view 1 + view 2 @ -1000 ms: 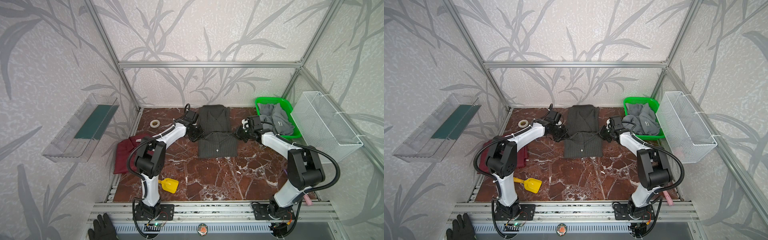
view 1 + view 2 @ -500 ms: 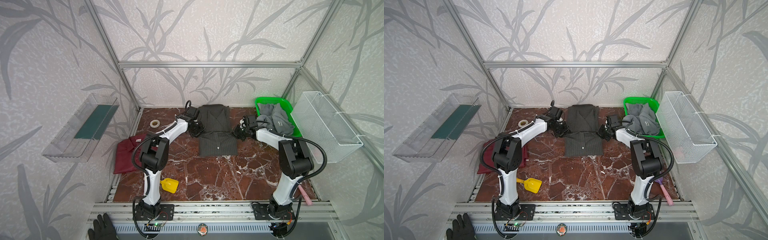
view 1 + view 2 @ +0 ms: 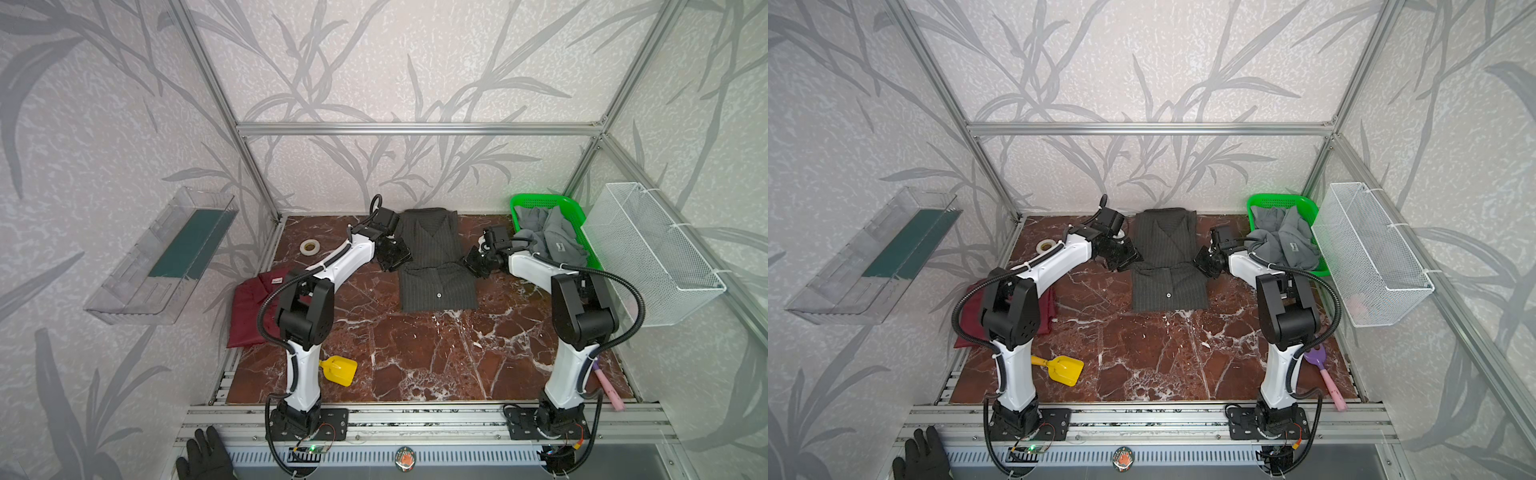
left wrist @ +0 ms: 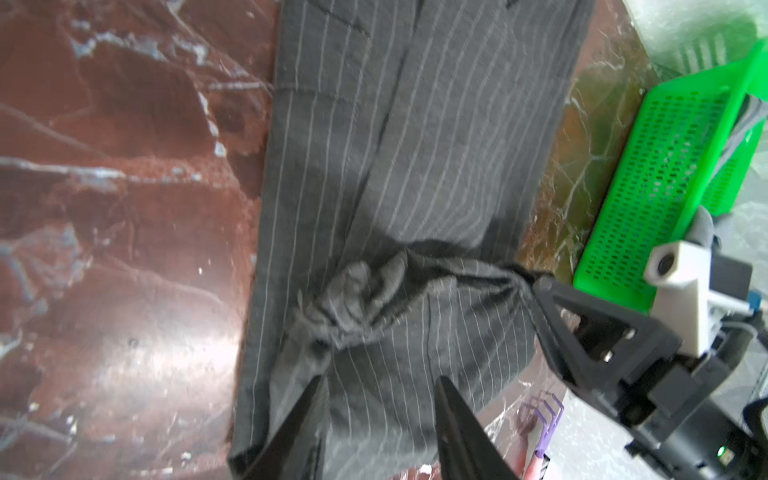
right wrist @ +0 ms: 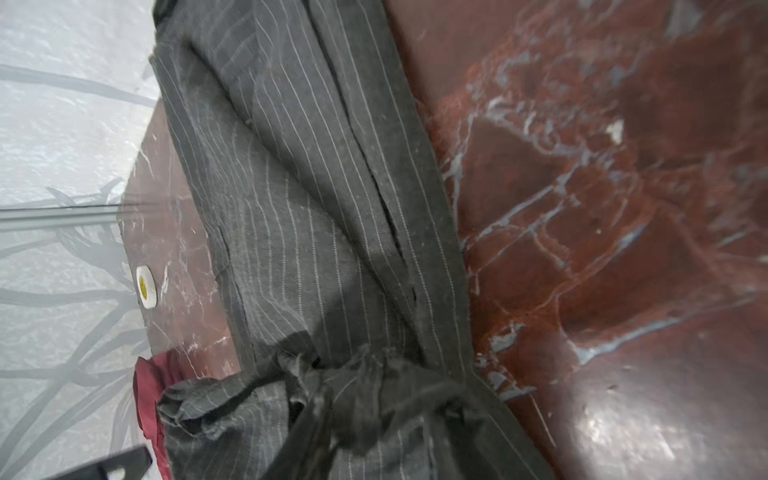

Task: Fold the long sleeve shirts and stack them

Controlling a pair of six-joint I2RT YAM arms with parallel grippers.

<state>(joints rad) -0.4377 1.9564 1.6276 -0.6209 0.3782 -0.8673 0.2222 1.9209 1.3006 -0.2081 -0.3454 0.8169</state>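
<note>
The pinstriped shirt lies at the back middle of the table, with a crumpled ridge across it between the left gripper (jaws about half parted, holding nothing) and the right gripper, whose grip I cannot tell. If cloth is snagged there, retreating may drag the fold open. The green basket stands close beside the right arm, while the front middle is free.

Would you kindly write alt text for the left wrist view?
A dark pinstriped shirt lies on a red marble table, bunched at its middle. The left claw stands open over it; the right claw meets its opposite edge beside a green basket.
</note>
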